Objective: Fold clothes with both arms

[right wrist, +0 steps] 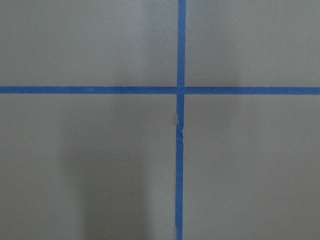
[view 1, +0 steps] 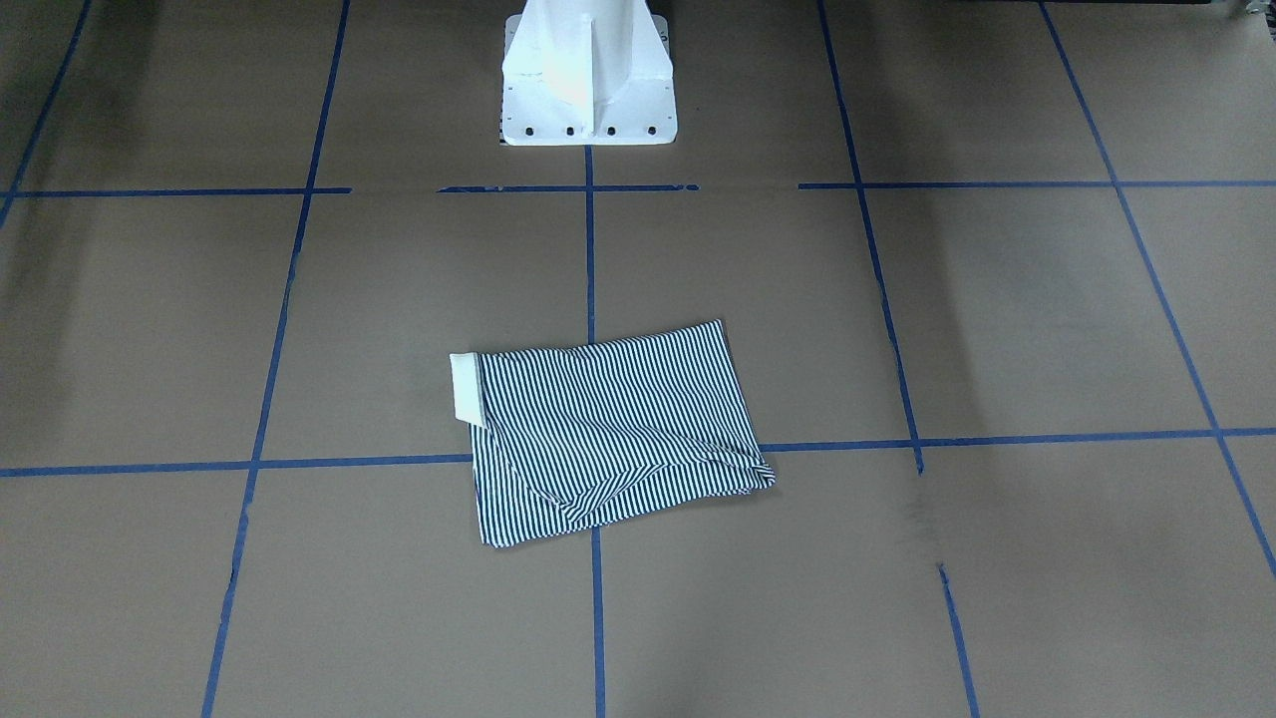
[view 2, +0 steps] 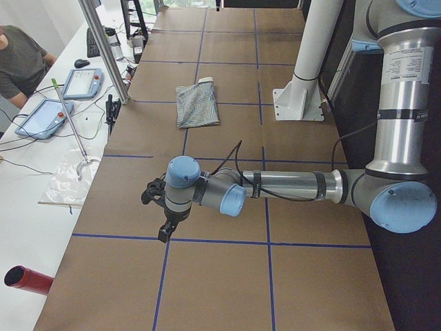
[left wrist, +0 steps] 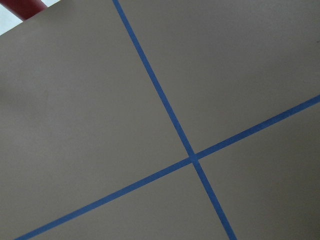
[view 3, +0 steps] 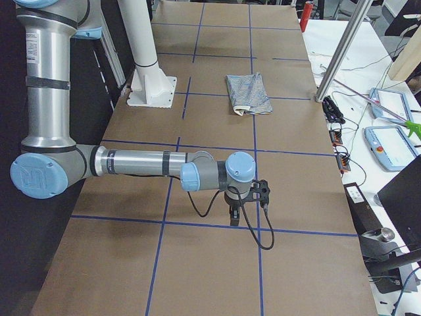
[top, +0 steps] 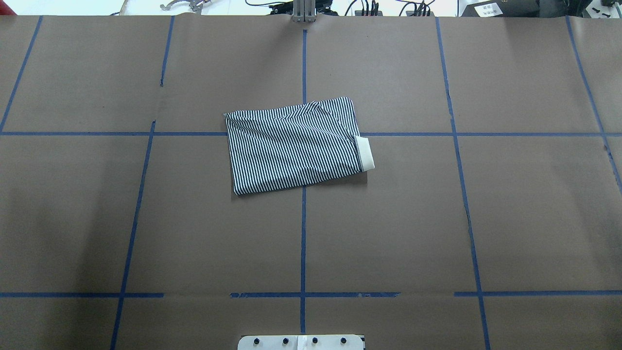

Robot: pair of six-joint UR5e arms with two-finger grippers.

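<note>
The striped shirt [view 1: 608, 429] lies folded into a flat rectangle at the middle of the brown table, its cream collar [view 1: 466, 387] sticking out at one end. It also shows from overhead [top: 291, 146] and in both side views [view 2: 196, 103] [view 3: 248, 92]. No arm is near it. The left gripper [view 2: 165, 231] hangs over the table's left end, pointing down, far from the shirt. The right gripper [view 3: 233, 217] hangs likewise over the right end. I cannot tell whether either is open or shut. Both wrist views show mostly paper and blue tape.
The white pedestal [view 1: 588, 90] stands behind the shirt. Blue tape lines [top: 303, 233] grid the table. A side bench holds control tablets [view 2: 41, 117], cables and a red cylinder [view 2: 27, 279]. A person [view 2: 21, 62] sits at it. Metal posts [view 3: 342, 52] rise at the table's far edge.
</note>
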